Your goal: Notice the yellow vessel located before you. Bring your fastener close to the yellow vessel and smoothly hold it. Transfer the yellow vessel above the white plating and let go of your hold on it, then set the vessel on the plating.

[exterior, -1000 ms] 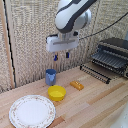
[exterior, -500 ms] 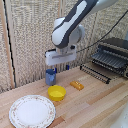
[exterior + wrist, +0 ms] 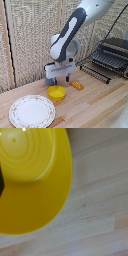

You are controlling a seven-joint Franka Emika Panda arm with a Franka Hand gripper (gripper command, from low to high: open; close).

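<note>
The yellow vessel (image 3: 57,92), a small shallow bright-yellow bowl, sits on the wooden table. My gripper (image 3: 61,81), a white block with two dark fingers, hangs open just above the bowl's far rim and holds nothing. The white plate (image 3: 32,111) with a speckled rim lies on the table to the exterior view's left of the bowl, nearer the front. In the wrist view the bowl (image 3: 35,178) fills the left part of the picture, very close, with a dark finger (image 3: 1,182) at the picture's edge.
A small flat orange block (image 3: 77,85) lies just to the exterior view's right of the bowl. A blue cup (image 3: 49,80) shows partly behind the gripper. A dark wire rack (image 3: 111,56) stands at the back right. A woven screen forms the backdrop.
The arm has come almost straight down, bringing the gripper from high up to close by the yellow bowl. The bowl, plate and block have not moved.
</note>
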